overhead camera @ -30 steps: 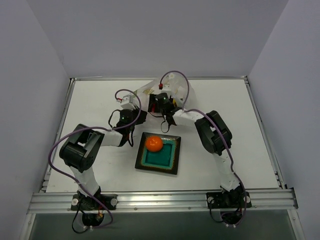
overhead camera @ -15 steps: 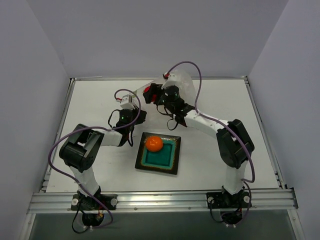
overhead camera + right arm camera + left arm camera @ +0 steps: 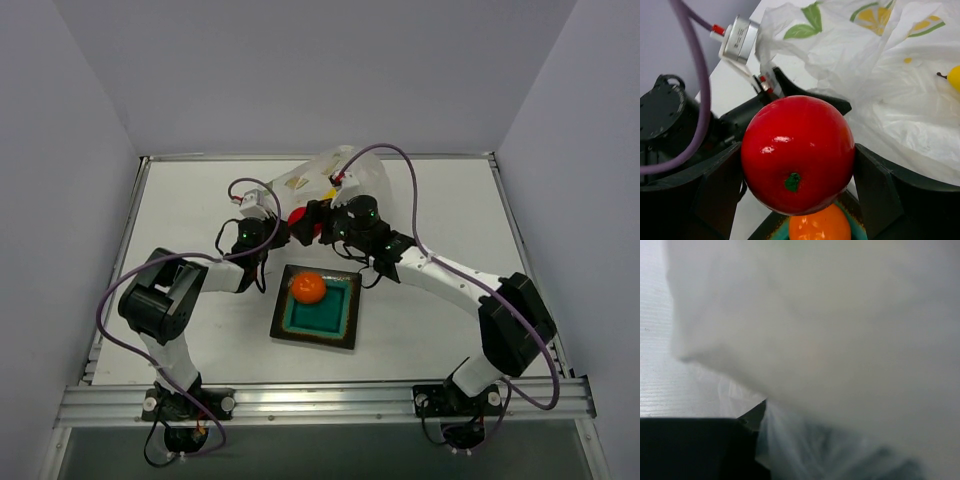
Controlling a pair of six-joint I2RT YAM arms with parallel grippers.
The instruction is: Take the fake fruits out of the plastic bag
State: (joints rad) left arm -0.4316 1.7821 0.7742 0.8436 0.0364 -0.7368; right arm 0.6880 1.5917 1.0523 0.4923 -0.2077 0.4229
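My right gripper (image 3: 797, 160) is shut on a glossy red fruit (image 3: 797, 152) and holds it in the air between the plastic bag and the teal plate (image 3: 340, 335). From above, the red fruit (image 3: 298, 216) shows just past the plate's far edge. An orange fruit (image 3: 307, 288) lies on the plate, and in the right wrist view this orange fruit (image 3: 820, 226) sits below the red one. The crinkled plastic bag (image 3: 335, 172) lies at the back; a yellow fruit (image 3: 954, 77) shows inside it. My left gripper (image 3: 280, 222) is shut on the bag's near-left edge (image 3: 840, 340).
The left arm's wrist (image 3: 670, 125) and its purple cable (image 3: 695, 65) sit close to the left of the red fruit. White walls surround the table, and a metal rail (image 3: 320, 400) runs along its near edge.
The right gripper has drawn back out of the bag with the red fruit, moving nearer and leftward towards the plate. The left arm has held still.
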